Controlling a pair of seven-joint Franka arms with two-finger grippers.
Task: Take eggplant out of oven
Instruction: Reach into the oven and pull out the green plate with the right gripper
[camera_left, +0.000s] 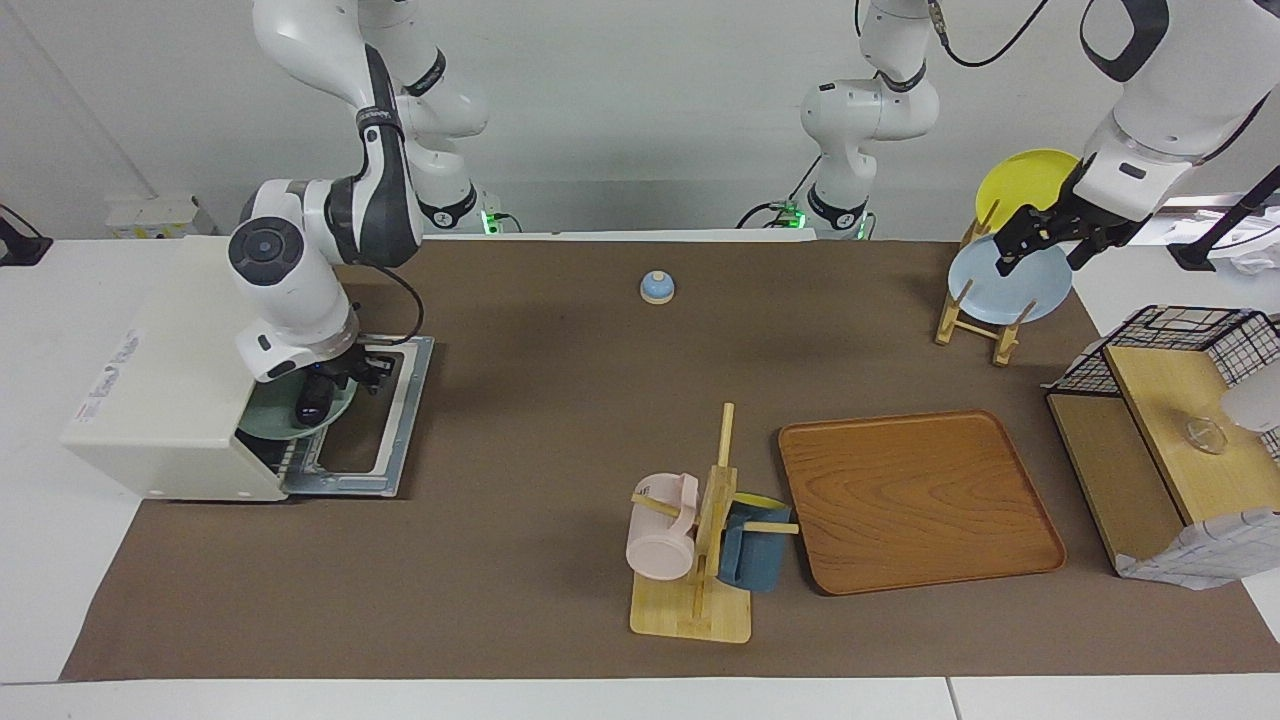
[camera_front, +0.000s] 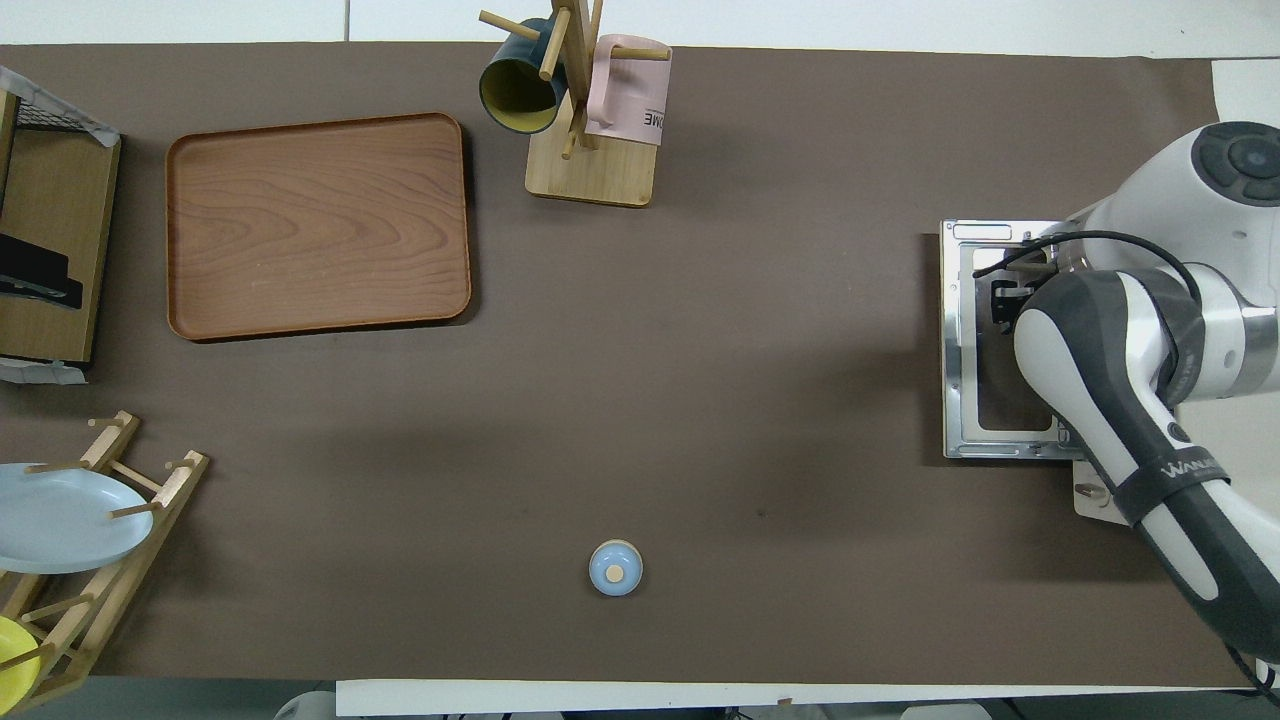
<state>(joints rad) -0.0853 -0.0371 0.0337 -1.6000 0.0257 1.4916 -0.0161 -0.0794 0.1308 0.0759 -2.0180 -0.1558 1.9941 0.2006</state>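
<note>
The cream-white oven stands at the right arm's end of the table, its glass door folded down flat. In its mouth a pale green plate rests on the wire rack and carries the dark eggplant. My right gripper reaches down into the oven mouth, right at the eggplant; whether it grips it is not clear. In the overhead view the right arm covers the plate and eggplant, and only the door and the gripper show. My left gripper waits open over the plate rack.
A wooden tray and a mug tree with a pink and a blue mug stand farthest from the robots. A small blue knob lies near the robots. A plate rack and a black wire basket are at the left arm's end.
</note>
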